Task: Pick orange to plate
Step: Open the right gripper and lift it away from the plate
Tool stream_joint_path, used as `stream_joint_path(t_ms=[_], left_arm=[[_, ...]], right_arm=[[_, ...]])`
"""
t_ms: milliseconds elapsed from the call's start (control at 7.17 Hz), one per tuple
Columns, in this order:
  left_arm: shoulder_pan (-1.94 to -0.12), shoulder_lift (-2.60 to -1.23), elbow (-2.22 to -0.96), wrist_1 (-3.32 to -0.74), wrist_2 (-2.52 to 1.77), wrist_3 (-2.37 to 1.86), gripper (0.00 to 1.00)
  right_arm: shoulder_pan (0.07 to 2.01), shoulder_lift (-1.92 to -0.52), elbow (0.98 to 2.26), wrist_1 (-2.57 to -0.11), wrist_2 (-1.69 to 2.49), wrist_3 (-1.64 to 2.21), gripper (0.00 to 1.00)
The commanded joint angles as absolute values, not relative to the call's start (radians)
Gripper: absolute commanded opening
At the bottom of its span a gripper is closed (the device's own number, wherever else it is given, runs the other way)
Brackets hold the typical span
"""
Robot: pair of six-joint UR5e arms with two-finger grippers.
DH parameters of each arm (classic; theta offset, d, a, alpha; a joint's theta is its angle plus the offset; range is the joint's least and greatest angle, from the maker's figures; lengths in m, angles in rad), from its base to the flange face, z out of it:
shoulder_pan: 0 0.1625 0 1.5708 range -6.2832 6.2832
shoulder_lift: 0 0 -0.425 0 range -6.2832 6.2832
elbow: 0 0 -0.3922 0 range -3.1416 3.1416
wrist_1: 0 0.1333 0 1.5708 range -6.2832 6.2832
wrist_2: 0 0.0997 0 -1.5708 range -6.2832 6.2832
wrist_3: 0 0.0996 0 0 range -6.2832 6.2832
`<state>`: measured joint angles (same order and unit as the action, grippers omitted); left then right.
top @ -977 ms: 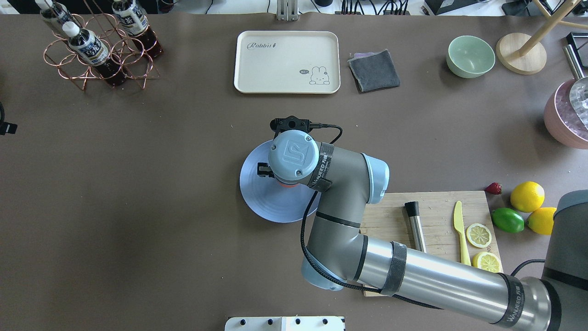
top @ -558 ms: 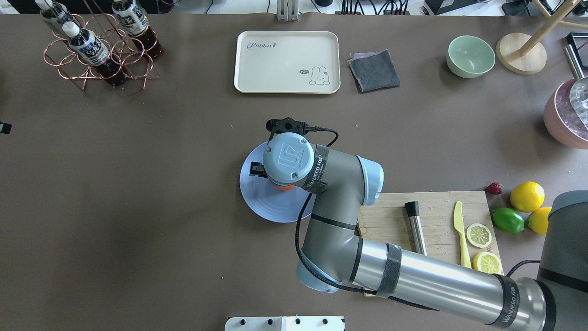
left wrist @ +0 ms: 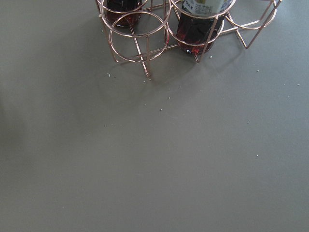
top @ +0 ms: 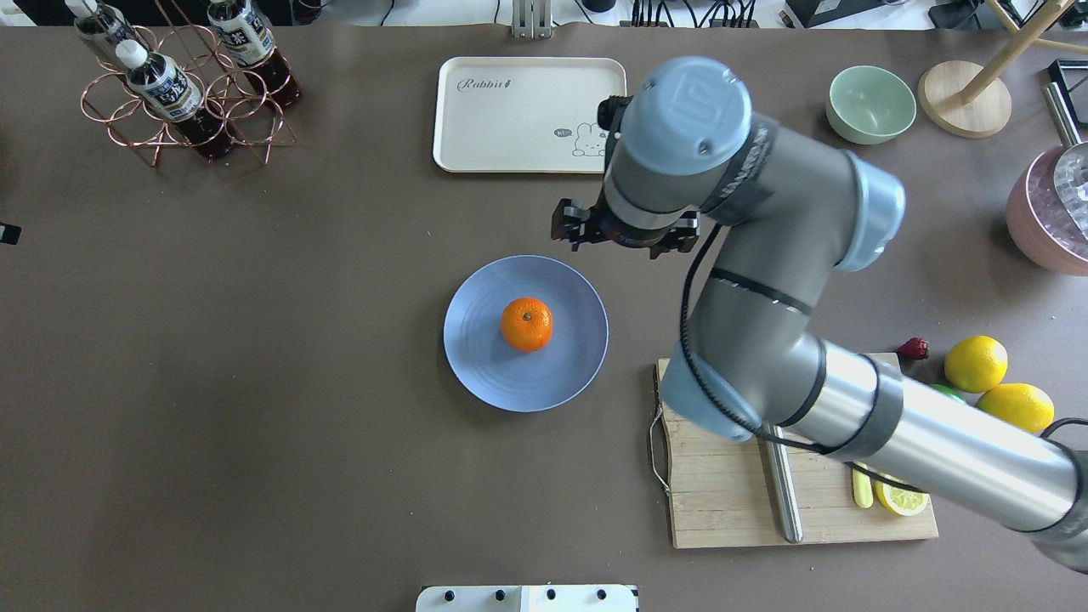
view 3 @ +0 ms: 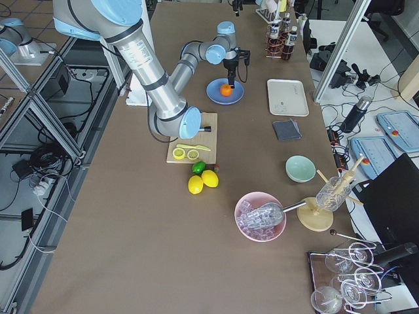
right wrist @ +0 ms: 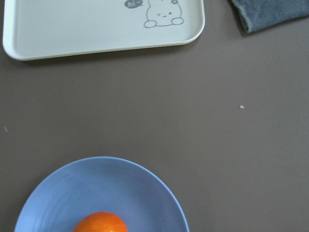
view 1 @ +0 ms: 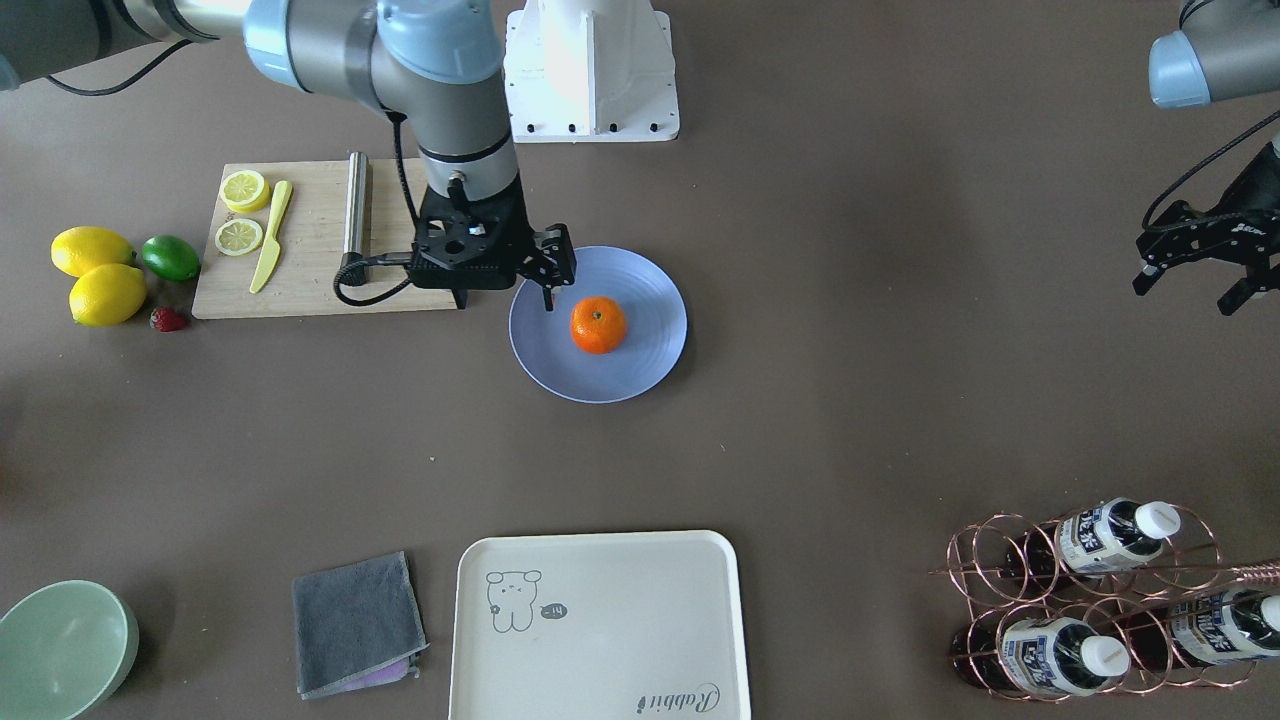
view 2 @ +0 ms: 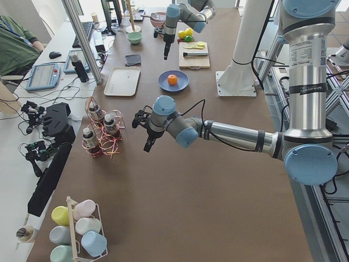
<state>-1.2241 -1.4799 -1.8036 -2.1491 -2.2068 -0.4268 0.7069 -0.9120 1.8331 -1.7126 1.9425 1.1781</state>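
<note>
The right fingers (view 1: 548, 292) hang spread wide with nothing between them, raised off the surface (view 1: 850, 400). The angles disagree a little, but they seem to stand over the plate's edge rather than its middle. The orange (view 1: 598, 325) sits lower and just to their left, on the middle of the plate (view 1: 640, 380), stem dot up, and neither finger touches it. The cutting board (view 1: 300, 280) lies on their right side, and the cream tray (view 1: 600, 620) lies out beyond them. The left fingers (view 1: 1238, 295) are well apart from all this, also parted and holding nothing, with the copper bottle rack (view 1: 1090, 590) ahead of them.
</note>
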Motion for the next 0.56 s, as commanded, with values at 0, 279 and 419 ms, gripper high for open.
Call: stream_joint_path(t_ms=[0,279,419], left_arm=[[-1.27,-1.48,-1.812,-2.116,-2.207,-0.335,0.98],[-1.427,-1.532,-1.896,-1.754,-2.214,-0.02,0.98],[-1.516,-1.581,-1.899,-1.608,-2.214,0.102,0.98]], right_arm=[[0.99,-1.14,1.971,-1.733,2.188,0.902,1.0],[1.157,-1.338,1.945,-1.735,2.206,0.498,1.0],[1.289,-1.435,1.907,-1.735,2.238,0.303,1.0]])
